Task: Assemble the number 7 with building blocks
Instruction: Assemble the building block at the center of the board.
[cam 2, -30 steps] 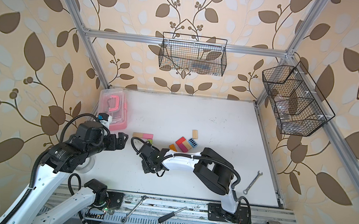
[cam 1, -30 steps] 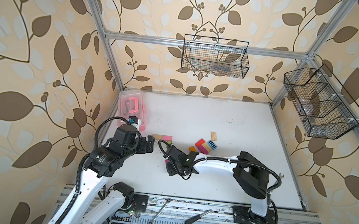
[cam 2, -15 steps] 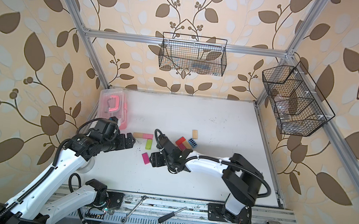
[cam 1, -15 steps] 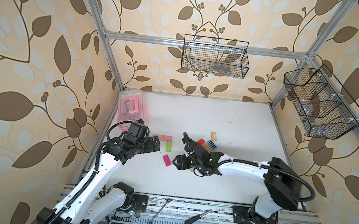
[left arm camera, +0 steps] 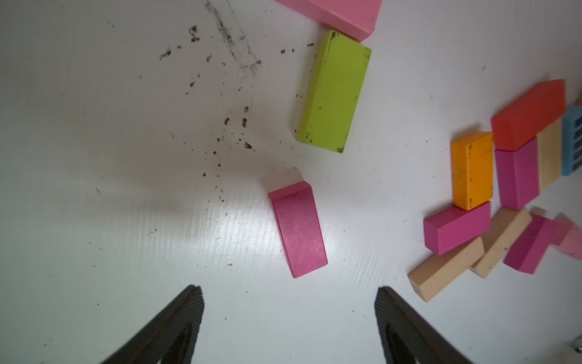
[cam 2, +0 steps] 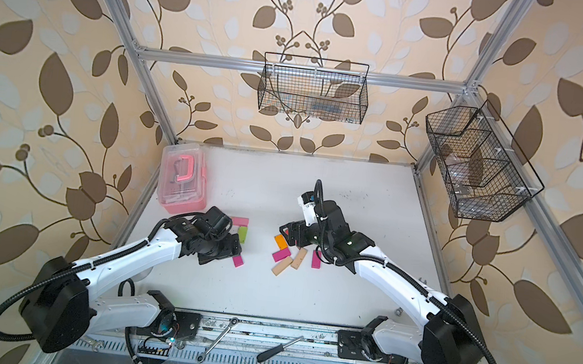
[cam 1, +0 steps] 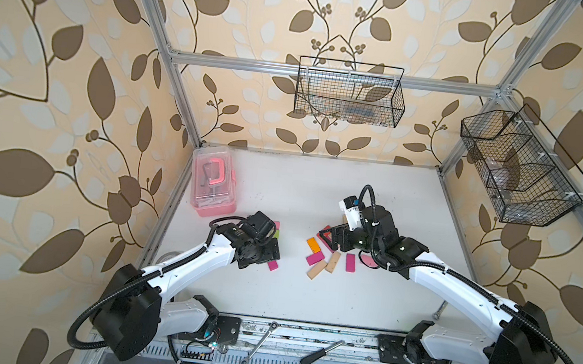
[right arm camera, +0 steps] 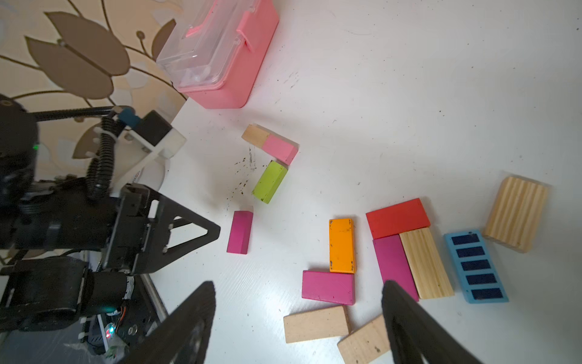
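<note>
The 7's start lies left of centre: a wood block (right arm camera: 255, 135) and a pink block (right arm camera: 280, 148) in a row, with a lime green block (right arm camera: 270, 181) below the pink one. A lone magenta block (left arm camera: 297, 230) lies flat just beyond my left gripper (left arm camera: 288, 315), which is open and empty. My right gripper (right arm camera: 297, 315) is open over the loose cluster, above a magenta block (right arm camera: 327, 286) and two wood blocks (right arm camera: 316, 324). Orange (right arm camera: 341, 245), red (right arm camera: 397, 217) and blue striped (right arm camera: 475, 266) blocks lie beyond. In a top view the left gripper (cam 1: 268, 252) hides part of the lone magenta block (cam 1: 272, 265).
A pink translucent box (cam 1: 211, 182) stands at the back left of the white table (cam 1: 318, 193). Wire baskets hang on the back wall (cam 1: 349, 91) and the right wall (cam 1: 520, 166). A wrench (cam 1: 260, 342) and a screwdriver (cam 1: 322, 348) lie on the front rail.
My right gripper opened, left the magenta block lying on the table and swung back right to the cluster. My left gripper moved in toward that magenta block.
</note>
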You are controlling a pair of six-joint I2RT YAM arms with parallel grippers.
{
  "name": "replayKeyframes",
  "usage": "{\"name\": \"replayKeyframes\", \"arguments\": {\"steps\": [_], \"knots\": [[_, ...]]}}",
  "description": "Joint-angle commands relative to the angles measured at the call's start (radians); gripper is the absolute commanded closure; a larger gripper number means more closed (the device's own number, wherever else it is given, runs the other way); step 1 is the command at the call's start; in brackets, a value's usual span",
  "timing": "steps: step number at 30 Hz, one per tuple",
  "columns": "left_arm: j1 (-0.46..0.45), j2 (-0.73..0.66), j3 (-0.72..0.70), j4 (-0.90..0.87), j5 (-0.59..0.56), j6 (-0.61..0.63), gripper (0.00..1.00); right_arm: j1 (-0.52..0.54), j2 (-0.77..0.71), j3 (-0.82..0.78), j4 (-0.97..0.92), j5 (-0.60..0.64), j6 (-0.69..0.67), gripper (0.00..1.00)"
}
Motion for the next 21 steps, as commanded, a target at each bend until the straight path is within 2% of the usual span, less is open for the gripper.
{"name": "replayKeyframes", "arguments": {"steps": [1,5,8,11,16,21], "knots": [[-0.034,0.069,0.022,0.027,-0.094,-0.107,0.18,-0.010,-0.018,-0.014,-0.021,-0.075,-0.084,0.16],[-0.071,0.179,0.054,0.043,-0.134,-0.159,0.19,-0.020,-0.014,-0.019,-0.017,-0.095,-0.107,0.16],[-0.083,0.239,0.067,0.067,-0.129,-0.183,0.25,-0.031,-0.015,-0.025,-0.014,-0.114,-0.119,0.16],[-0.087,0.262,0.080,0.065,-0.134,-0.200,0.30,-0.042,-0.018,-0.029,-0.010,-0.135,-0.128,0.16],[-0.089,0.310,0.102,0.039,-0.124,-0.205,0.32,-0.049,-0.021,-0.033,-0.006,-0.153,-0.138,0.16],[-0.088,0.331,0.124,0.011,-0.126,-0.195,0.40,-0.057,-0.031,-0.042,0.006,-0.158,-0.134,0.16]]}}
